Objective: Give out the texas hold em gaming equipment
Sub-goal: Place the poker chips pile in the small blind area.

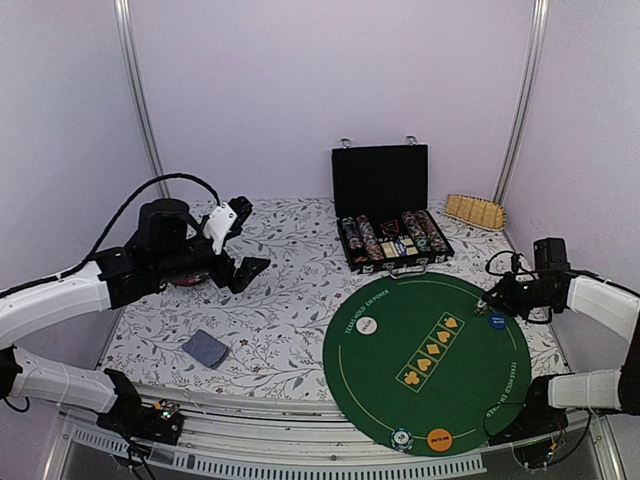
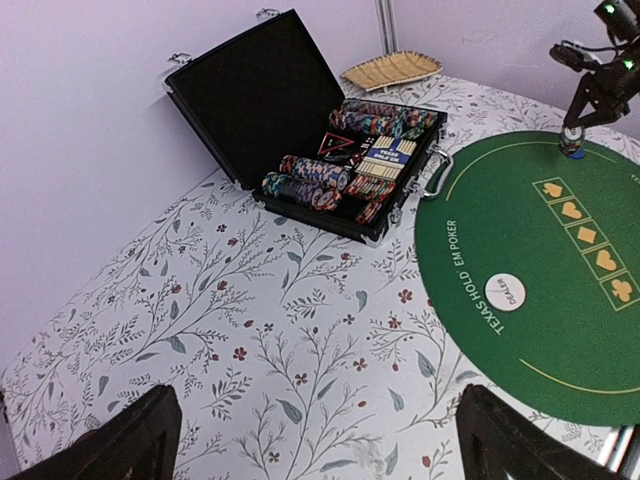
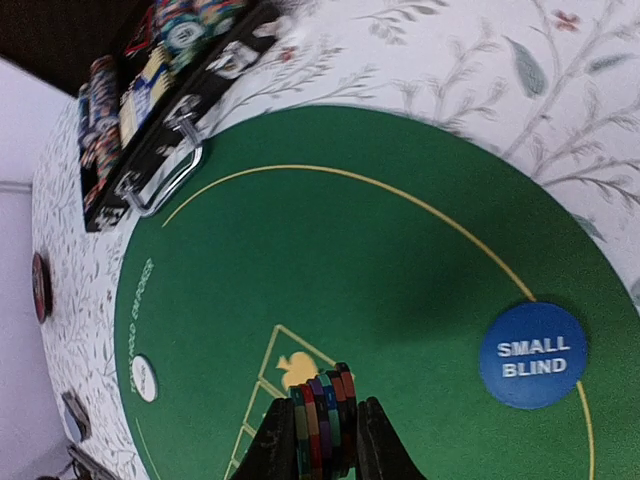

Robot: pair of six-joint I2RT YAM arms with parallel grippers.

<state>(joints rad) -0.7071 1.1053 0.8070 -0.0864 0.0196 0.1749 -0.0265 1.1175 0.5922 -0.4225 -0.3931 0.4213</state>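
Note:
My right gripper (image 3: 322, 445) is shut on a small stack of striped poker chips (image 3: 322, 415), held on edge just above the right part of the round green poker mat (image 1: 400, 350). It also shows in the top view (image 1: 492, 298). A blue SMALL BLIND disc (image 3: 532, 355) lies on the mat beside it. A white dealer disc (image 1: 367, 325) lies at the mat's left. An orange disc (image 1: 439, 438) and a chip stack (image 1: 402, 438) lie at its near edge. My left gripper (image 2: 320, 450) is wide open and empty, raised over the floral cloth. A blue-grey card deck (image 1: 206, 348) lies below it.
An open black case (image 1: 380, 185) with rows of chips (image 2: 315, 180) stands behind the mat. A woven tan basket piece (image 1: 475, 211) lies at the back right. A red dish (image 3: 40, 285) sits at the left, partly under my left arm.

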